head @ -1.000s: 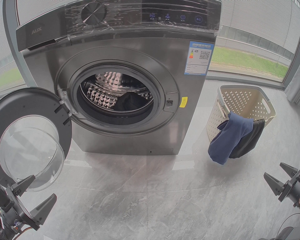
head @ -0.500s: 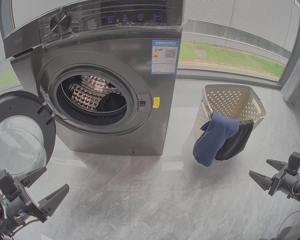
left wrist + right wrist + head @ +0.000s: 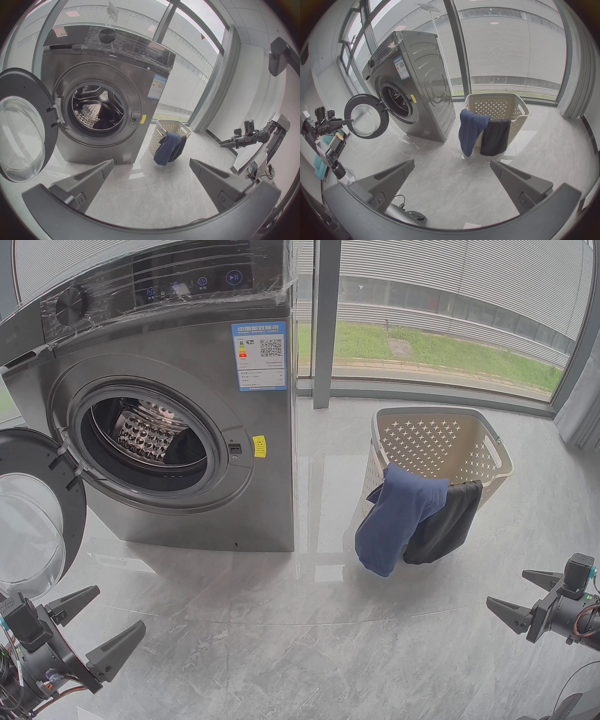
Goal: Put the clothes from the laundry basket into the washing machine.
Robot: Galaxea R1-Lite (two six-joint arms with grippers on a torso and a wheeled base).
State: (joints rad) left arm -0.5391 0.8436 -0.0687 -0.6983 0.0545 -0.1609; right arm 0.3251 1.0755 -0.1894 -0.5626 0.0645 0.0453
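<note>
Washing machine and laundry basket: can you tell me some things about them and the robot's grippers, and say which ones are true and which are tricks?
1. The washing machine has its door swung open. True.
2. The blue cloth is inside the washing machine. False: it hangs over the rim of the laundry basket.
3. A black cloth hangs right next to the blue cloth. True.
4. The right gripper is holding a cloth. False: it is open and holds nothing.
5. The left gripper is open and holds nothing. True.
</note>
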